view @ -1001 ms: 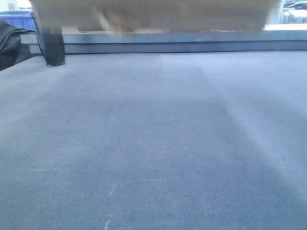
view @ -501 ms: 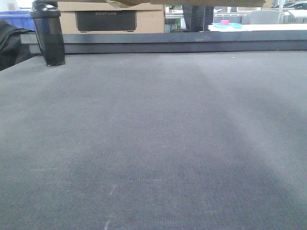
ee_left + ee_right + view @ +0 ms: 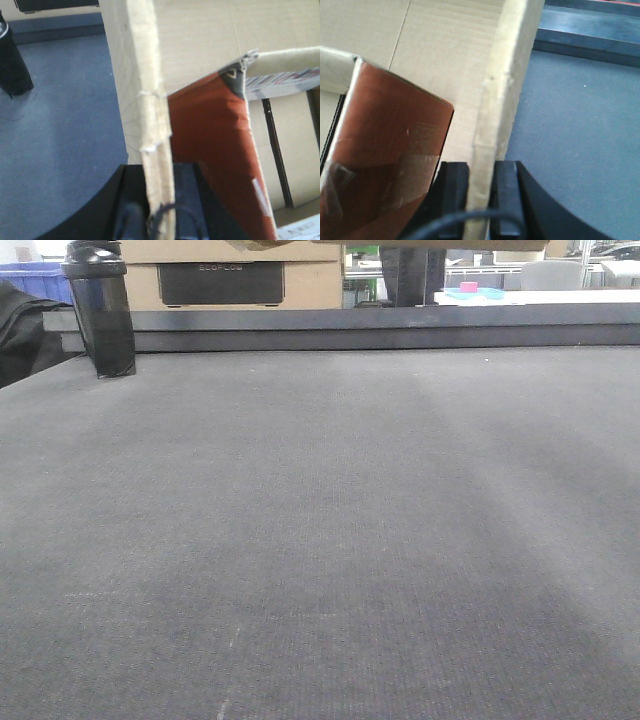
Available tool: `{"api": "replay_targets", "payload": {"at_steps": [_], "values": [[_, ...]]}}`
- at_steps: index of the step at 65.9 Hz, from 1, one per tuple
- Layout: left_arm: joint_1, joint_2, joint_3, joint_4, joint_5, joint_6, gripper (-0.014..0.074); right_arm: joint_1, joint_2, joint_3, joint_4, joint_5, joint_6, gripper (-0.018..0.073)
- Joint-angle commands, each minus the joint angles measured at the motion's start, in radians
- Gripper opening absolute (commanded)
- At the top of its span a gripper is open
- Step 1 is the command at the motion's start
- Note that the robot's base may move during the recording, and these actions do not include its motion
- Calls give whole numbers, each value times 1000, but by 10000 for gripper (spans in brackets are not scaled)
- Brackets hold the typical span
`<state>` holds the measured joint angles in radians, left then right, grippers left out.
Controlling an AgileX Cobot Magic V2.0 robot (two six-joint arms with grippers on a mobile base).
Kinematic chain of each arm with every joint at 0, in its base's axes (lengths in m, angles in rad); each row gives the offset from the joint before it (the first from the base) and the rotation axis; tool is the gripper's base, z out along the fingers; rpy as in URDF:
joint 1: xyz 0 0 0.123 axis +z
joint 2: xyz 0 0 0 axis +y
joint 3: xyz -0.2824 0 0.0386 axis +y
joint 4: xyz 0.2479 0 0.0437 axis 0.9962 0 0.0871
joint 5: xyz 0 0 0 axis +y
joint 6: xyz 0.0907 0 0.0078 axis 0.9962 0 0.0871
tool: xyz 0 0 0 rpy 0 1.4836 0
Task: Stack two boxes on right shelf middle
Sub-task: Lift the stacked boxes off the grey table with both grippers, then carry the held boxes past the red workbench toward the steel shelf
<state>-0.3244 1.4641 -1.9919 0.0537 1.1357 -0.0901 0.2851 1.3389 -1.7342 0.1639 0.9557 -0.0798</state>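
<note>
One open brown cardboard box hangs above the grey table, held between both arms. My left gripper is shut on the box's taped left wall, one black finger on each side. On the opposite wall my right gripper is likewise shut, seen beside the box's inner face. A reddish-brown flap lies inside the box. In the front view only the box's underside shows, at the top edge. The shelf is out of view.
A black bottle stands at the table's far left corner. Behind the table's back rail sit a tan carton with a dark panel and a blue bin. Black fabric drapes at the left edge.
The box has risen: a second ago its blurred underside covered the top of the front view, and now only a sliver remains, with the bottle top and background showing.
</note>
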Motion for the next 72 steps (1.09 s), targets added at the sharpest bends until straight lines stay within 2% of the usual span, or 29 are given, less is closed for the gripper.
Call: {"api": "replay_targets", "payload": {"at_steps": [1,72], "values": [[4,-11,-10,3,-75,2,-111,-5,-12,-11,-12,-58,-15,-153],[4,-11,-10,5,-84,2,-111,-5,-12,-11,-12,-60,-15,-153]]}}
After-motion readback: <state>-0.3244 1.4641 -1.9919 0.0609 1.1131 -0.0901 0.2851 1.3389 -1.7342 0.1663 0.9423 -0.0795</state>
